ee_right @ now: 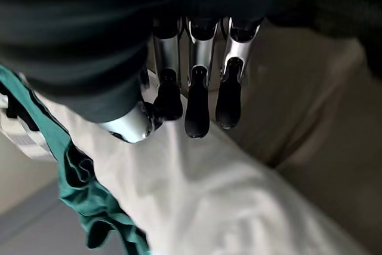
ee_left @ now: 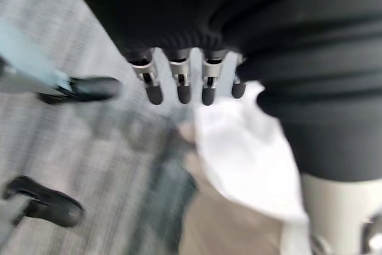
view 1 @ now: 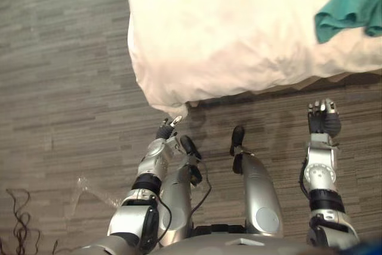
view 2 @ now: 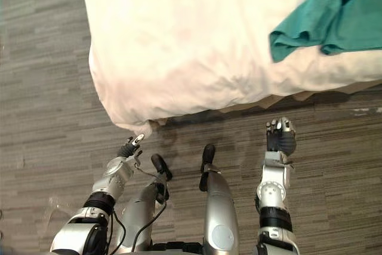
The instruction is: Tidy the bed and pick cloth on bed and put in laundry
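Note:
A white duvet (view 1: 239, 22) covers the bed, and its near corner (view 1: 173, 108) hangs down over the floor. A green cloth (view 2: 334, 10) lies crumpled on the bed at the far right, and it also appears beside the duvet (ee_right: 227, 195) as the green cloth (ee_right: 89, 207). My left hand (view 1: 166, 128) is right at the hanging corner, fingers (ee_left: 179, 79) straight and holding nothing, with the white corner (ee_left: 245, 153) just past them. My right hand (view 1: 324, 120) hovers over the floor just short of the bed's near edge, below the green cloth, its fingers (ee_right: 197, 100) relaxed and empty.
Grey striped flooring (view 1: 59, 58) runs to the left of the bed and in front of it. A clear plastic piece (view 1: 89, 192) lies on the floor at the lower left. The beige bed base (view 1: 334, 79) shows under the duvet's right part.

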